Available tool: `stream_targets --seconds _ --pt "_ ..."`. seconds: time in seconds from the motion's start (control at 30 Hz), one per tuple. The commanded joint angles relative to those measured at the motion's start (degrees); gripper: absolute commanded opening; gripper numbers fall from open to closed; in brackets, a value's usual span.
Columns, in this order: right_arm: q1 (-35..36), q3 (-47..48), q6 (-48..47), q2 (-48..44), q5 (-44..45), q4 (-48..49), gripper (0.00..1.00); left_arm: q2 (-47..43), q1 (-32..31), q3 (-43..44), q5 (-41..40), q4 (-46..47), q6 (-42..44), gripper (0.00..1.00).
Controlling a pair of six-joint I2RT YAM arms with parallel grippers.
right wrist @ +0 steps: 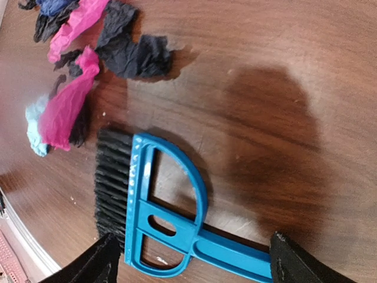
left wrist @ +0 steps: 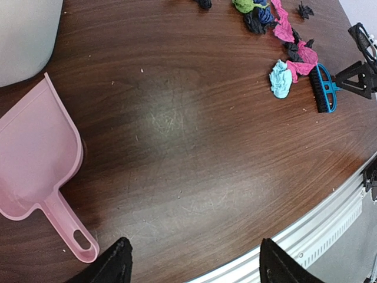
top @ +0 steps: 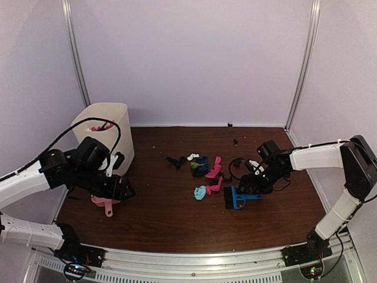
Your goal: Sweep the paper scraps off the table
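Crumpled multicoloured paper scraps [top: 213,168] cluster centrally on the dark wood-grain table [top: 177,224], just left of a blue plastic hand brush [right wrist: 139,200]. Over its handle the right gripper [right wrist: 193,239] stands spread open; the left gripper [left wrist: 194,247] gapes above a pink plastic dustpan [left wrist: 35,159].

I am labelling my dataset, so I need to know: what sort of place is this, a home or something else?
Probably a robot test cell in a lab, not a home: bare pale walls with metal frame posts, two arms bolted at the silver rail of the table, and staged coloured paper scraps.
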Motion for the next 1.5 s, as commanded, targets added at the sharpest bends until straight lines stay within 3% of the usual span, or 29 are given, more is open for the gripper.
stream_targets --seconds 0.0,0.37,0.6,0.9,1.3,1.47 --pt "2.27 -5.85 1.32 -1.68 -3.4 -2.97 0.88 -1.89 -0.42 -1.58 0.7 1.67 -1.52 0.75" --pt "8.7 -13.86 11.02 -14.01 -4.36 -3.53 0.88 -1.31 -0.42 -1.66 0.83 1.73 -1.52 0.75" --pt "16.18 -19.76 18.57 -21.83 -5.7 3.02 0.87 0.14 -0.42 -1.15 0.78 2.21 -0.49 0.75" --pt "28.02 -18.42 21.1 -23.98 -6.33 7.1 0.87 0.65 -0.51 -1.73 1.75 3.69 -0.27 0.75" --pt "28.26 -9.49 15.6 -25.91 24.64 -8.57 0.86 -0.05 -0.6 -1.99 1.95 3.6 -0.12 0.74" --pt "28.24 -6.3 15.12 -20.64 30.27 -9.98 0.8 -0.46 -0.6 -2.01 1.71 3.6 -0.35 0.74"
